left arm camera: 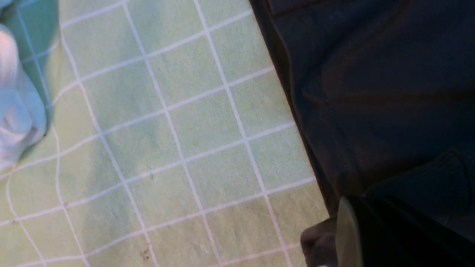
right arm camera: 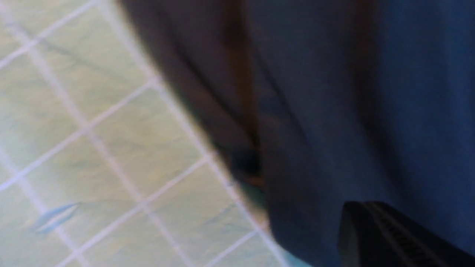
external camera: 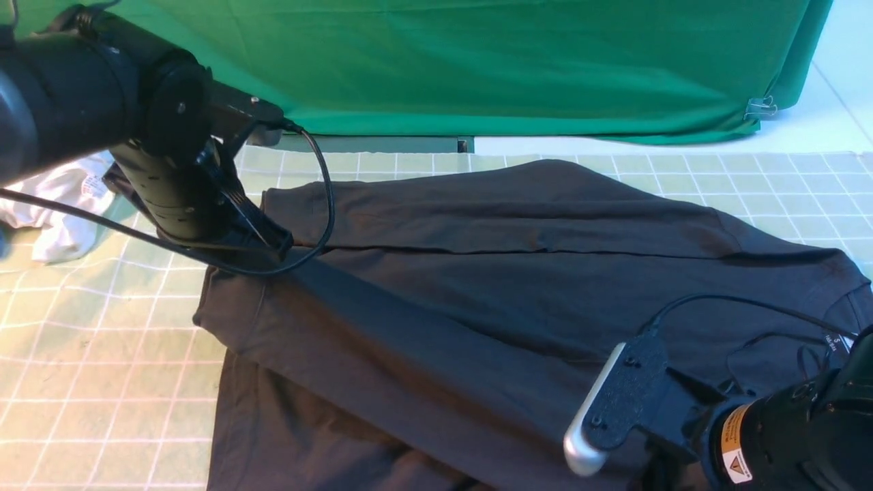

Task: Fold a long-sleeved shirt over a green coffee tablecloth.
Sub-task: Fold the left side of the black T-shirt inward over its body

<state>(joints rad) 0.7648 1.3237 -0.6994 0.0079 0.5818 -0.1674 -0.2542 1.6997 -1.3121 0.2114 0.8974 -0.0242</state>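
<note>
The left pincer (external camera: 273,242) was squeezed together at the left edge of the long-sleeved shirt (external camera: 477,286) and seemed to pinch a bit of it. The shirt lay on the green coffee tablecloth (external camera: 102,354), partly folded. The right pincer (right arm camera: 386,237) was at the shirt's right end. It was almost together, but I couldn't tell if it was starting to open. Next, I think, they needed to let go and grab a fresh edge.

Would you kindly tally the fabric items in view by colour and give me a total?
Black: 1, the shirt
White: 1, the garment
Pale green with white grid: 1, the tablecloth
Deep green: 1, the cloth at the back
Total: 4
</note>
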